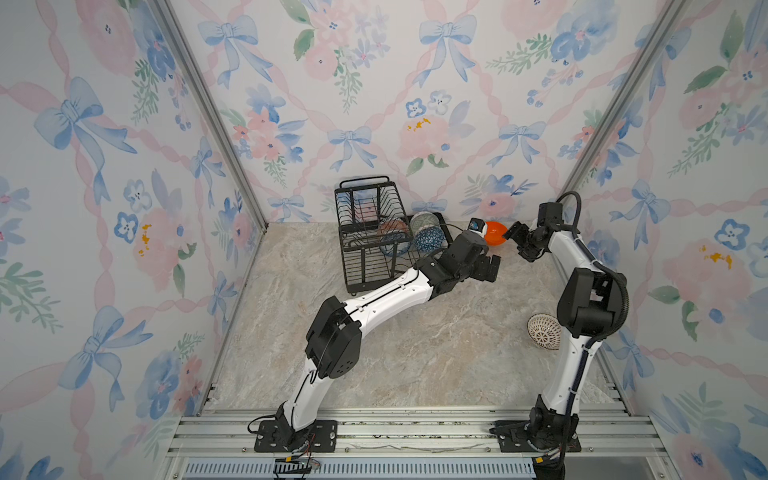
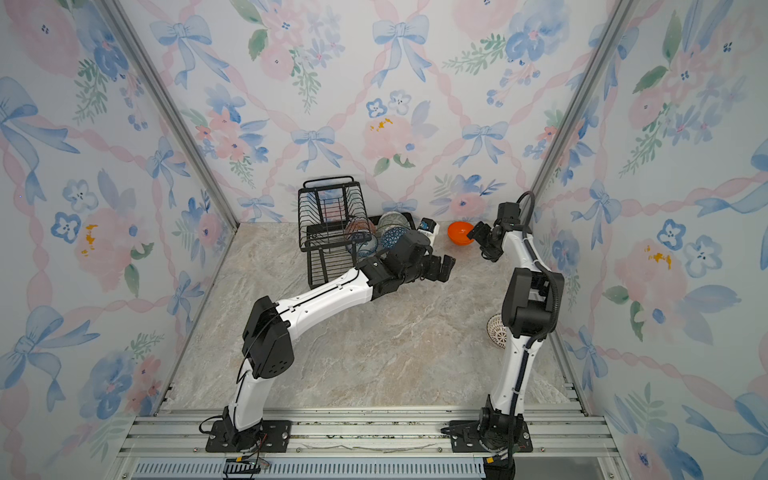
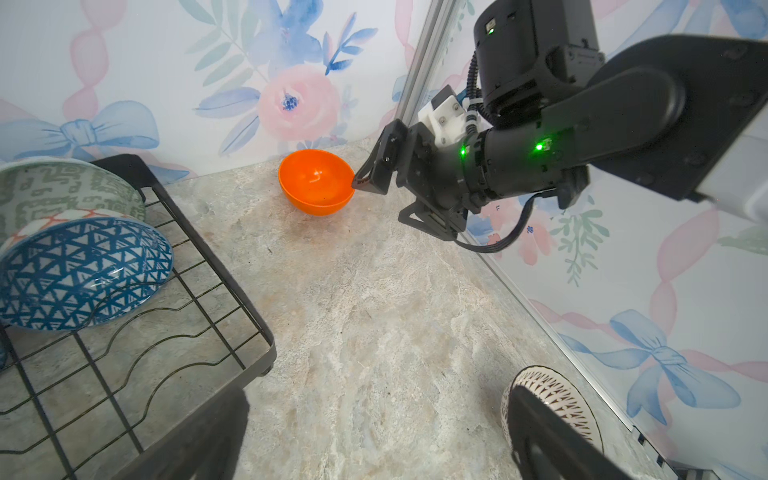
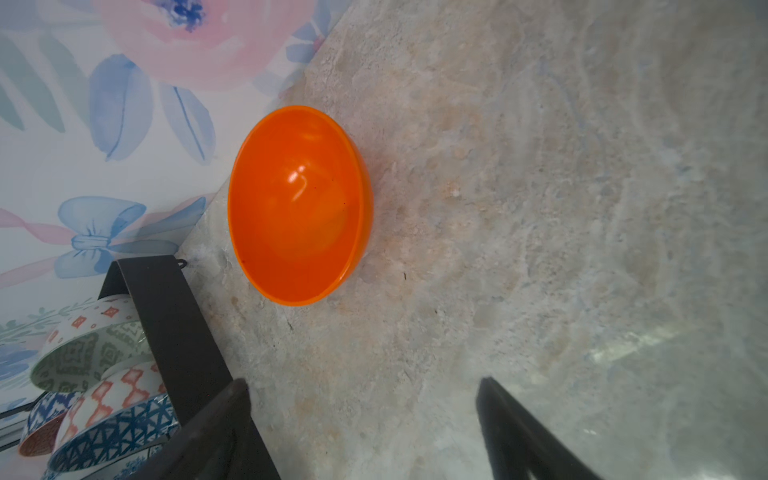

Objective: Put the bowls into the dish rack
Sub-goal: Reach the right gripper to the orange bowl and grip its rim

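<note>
The orange bowl (image 1: 494, 232) stands upright on the table (image 1: 415, 357), mouth up, close to the back wall. It is outside the dish rack (image 1: 359, 208), which is at 9 o'clock from it in both top views. The bowl is round, so it has no long axis; what matters for the grip is its rim.

The right gripper (image 1: 515, 246) is just beside the bowl, at about 4 o'clock from it, and points toward it. Its jaws are wide apart and hold nothing. In the right wrist view a strip of bare table shows between the fingertips (image 4: 239, 390) and the bowl, so I judge that they do not touch it yet. The bowl sits a little toward one finger, not centred between them.

The left gripper (image 1: 492, 269) is at 6 o'clock from the bowl and farther away. It is also fully open and empty, so the right arm is the nearer one. I think the next move needs one finger inside the rim and one outside.

A white lattice bowl (image 1: 543, 330) lies at 5 o'clock, well apart, and is also not in the rack.
</note>
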Tool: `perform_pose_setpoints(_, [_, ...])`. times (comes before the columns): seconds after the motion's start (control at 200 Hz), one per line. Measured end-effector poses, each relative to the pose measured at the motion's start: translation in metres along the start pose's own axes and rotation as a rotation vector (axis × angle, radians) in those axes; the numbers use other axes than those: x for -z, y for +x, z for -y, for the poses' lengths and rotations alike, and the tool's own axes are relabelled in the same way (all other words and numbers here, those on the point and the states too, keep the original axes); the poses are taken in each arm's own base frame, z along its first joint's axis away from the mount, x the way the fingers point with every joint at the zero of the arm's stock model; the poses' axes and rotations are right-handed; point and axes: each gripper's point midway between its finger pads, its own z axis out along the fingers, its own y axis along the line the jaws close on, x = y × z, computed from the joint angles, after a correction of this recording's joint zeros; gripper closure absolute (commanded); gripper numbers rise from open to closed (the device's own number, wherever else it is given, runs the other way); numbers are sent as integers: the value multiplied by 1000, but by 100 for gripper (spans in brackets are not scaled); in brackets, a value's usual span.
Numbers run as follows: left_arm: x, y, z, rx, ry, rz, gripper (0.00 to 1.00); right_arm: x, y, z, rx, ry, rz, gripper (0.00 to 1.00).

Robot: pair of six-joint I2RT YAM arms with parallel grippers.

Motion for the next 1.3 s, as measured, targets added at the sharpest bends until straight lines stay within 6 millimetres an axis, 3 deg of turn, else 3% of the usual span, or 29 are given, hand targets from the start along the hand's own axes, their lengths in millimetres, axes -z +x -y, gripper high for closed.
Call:
perform_pose_setpoints(0.235, [-2, -6, -16, 10, -23, 6, 2, -40, -17, -13, 38, 12, 15, 28])
perform_pose_setpoints(0.465, [-2, -4, -13, -4, -1, -3, 2, -75, -23, -13, 38, 41, 27, 45])
perform_pose_setpoints(0.675, [-5, -5, -21, -9, 2, -8, 2, -91, -20, -5, 16, 66, 17, 64])
perform_pose_setpoints(0.825, [-12, 0, -33, -9, -12, -23, 2, -91, -20, -4, 11, 71, 19, 82])
perform_pose_setpoints(0.985, [-16, 1, -42, -3, -22, -32, 2, -92, -12, -1, 21, 78, 5, 94])
perform_pose_setpoints(1.08, [-16, -1, -46, 1, -28, -30, 2, -77, -3, -3, 37, 86, -6, 100])
perform_pose_setpoints(1.19, [-15, -3, -46, 14, -29, -26, 2, -54, 8, -9, 60, 90, -16, 100])
perform_pose_setpoints(1.3, [-15, -6, -47, 44, -35, -18, 2, -16, 18, -20, 94, 69, 5, 100])
